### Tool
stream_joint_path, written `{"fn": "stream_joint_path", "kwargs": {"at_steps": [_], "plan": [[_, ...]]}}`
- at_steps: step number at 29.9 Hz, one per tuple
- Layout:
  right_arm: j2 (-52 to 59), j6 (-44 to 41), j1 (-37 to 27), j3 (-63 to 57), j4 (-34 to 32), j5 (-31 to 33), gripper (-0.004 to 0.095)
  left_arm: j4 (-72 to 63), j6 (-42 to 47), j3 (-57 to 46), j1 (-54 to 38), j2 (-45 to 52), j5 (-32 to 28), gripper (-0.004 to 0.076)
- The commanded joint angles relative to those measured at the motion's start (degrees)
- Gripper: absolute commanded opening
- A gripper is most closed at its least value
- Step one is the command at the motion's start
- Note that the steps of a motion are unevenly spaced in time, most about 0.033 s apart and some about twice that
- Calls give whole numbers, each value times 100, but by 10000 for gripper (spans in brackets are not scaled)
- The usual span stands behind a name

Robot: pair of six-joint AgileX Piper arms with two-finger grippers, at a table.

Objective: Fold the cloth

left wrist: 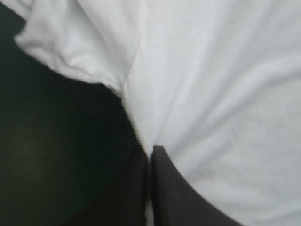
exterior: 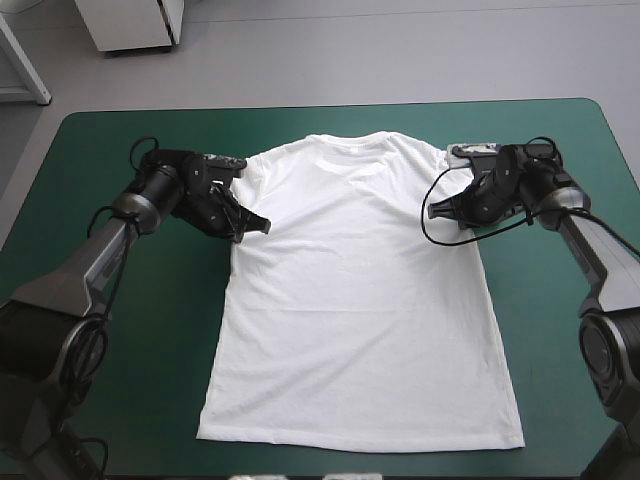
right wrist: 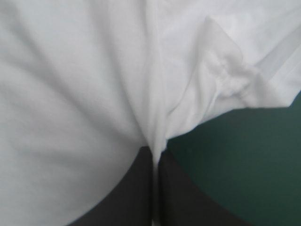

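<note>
The white T-shirt (exterior: 355, 300) is spread out over the teal-green cover, its upper sides held up by my grippers, collar toward the far edge, hem toward the near edge. My left gripper (exterior: 258, 226) sits at the shirt's left side just under the left sleeve. In the left wrist view its black fingers (left wrist: 164, 188) are all but shut, pinching the T-shirt (left wrist: 211, 94) at the armpit seam. My right gripper (exterior: 436, 209) sits at the shirt's right side under the right sleeve. Here too the fingers (right wrist: 136, 188) are all but shut, a pinched ridge of the T-shirt (right wrist: 70, 94) rising from between them.
Bare teal-green cover (exterior: 100, 140) surrounds the shirt on all sides, with wide strips at the left and right. A white cabinet (exterior: 130, 25) stands on the floor beyond the far edge.
</note>
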State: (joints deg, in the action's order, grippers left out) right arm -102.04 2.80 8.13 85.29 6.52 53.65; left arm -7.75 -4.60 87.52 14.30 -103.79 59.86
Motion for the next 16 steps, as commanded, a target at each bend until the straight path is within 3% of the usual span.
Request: {"fn": "stream_joint_path", "kwargs": {"at_steps": [1, 10, 16], "plan": [[591, -8, -5, 352, -52, 112, -17, -44, 10, 150, 28, 830, 95, -10], [1513, -137, -5, 801, -42, 617, -17, -44, 10, 319, 28, 2261, 187, -10], [2234, -280, -5, 1220, -9, 639, -17, -44, -4, 1425, 28, 2698, 545, -10]]}}
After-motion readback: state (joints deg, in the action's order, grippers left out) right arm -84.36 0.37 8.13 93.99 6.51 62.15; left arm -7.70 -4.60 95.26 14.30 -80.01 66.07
